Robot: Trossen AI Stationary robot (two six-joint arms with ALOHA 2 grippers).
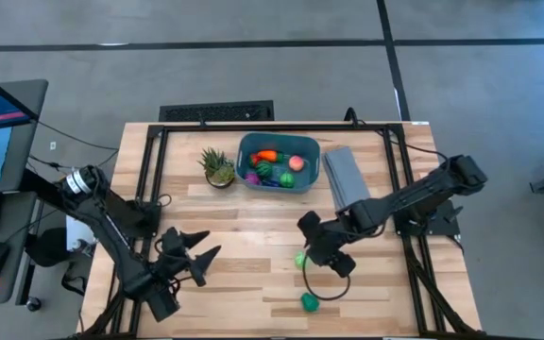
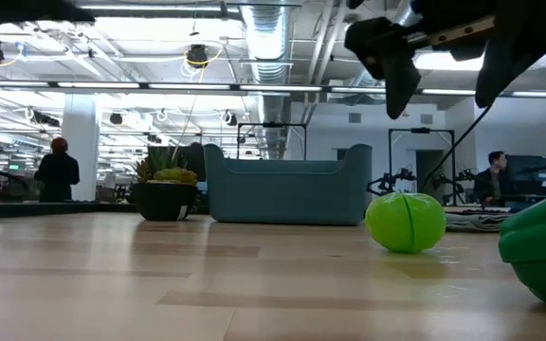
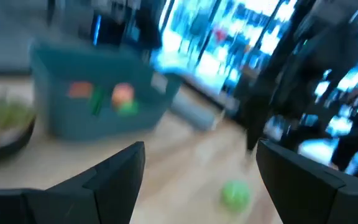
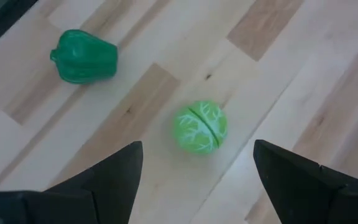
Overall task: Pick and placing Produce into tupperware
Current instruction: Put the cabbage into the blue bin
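Note:
The teal tupperware (image 1: 279,161) stands at the far middle of the table and holds several toy produce pieces, among them an orange carrot (image 1: 267,156) and a pink peach (image 1: 297,162). A light green ball (image 4: 200,128) lies on the table right below my right gripper (image 4: 197,171), which is open and above it; the ball also shows in the high view (image 1: 301,258). A darker green pepper (image 1: 309,301) lies nearer the front edge. My left gripper (image 1: 201,253) is open and empty at the near left, pointing toward the table's right.
A spiky potted plant (image 1: 218,167) stands left of the tupperware. A flat grey ribbed slab (image 1: 346,176) lies to its right. Black frame rails run along the table's left, right and far edges. People stand in the room beyond the table.

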